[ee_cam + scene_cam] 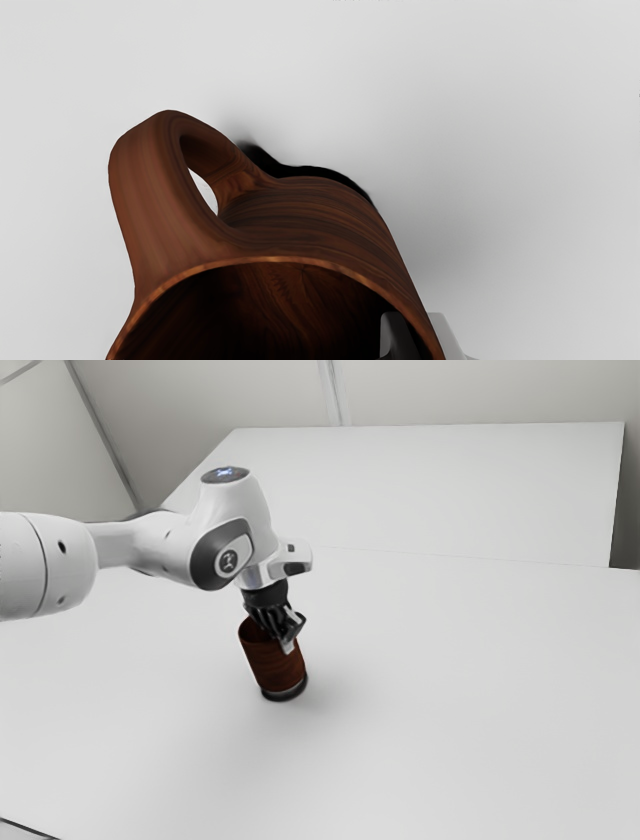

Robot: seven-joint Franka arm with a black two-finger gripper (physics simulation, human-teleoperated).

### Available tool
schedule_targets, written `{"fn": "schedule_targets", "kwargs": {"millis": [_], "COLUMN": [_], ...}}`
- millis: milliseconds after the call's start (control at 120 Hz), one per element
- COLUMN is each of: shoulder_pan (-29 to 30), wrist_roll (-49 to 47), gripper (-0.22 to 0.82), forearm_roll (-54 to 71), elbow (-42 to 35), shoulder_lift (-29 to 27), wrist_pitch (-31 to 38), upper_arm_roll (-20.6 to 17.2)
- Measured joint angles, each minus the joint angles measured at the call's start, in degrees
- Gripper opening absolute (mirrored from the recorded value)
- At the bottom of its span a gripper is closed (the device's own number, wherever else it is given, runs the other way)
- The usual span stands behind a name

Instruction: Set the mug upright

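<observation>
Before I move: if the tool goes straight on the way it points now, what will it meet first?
Probably the white table, met base-first by the wood-grain mug, since the tool grips the mug's wall at the rim. Whether the base touches the table now, I cannot tell.

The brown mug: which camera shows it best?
The wrist view: up close, the mug has its handle, rim and inside in plain sight, with the claw at the rim. The exterior view gives its height and lean, though the claw partly hides the rim.
</observation>
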Motion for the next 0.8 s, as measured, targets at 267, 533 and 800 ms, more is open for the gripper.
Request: {"fn": "schedule_targets", "kwargs": {"millis": [267, 533, 800], "shoulder_pan": [-1.43, -1.05, -1.18], "wrist_roll": [-3.02, -4.66, -5.19], "gripper": [-0.18, -0.06, 0.4], "forearm_roll": [-1.64, -2.27, -2.55], "elbow": [-0.08, -0.25, -0.03], "shoulder_lift": [1.76, 2.25, 0.41], "wrist_pitch": [1.68, 2.04, 1.53], "upper_arm_roll": [0.04, 0.03, -0.01]}}
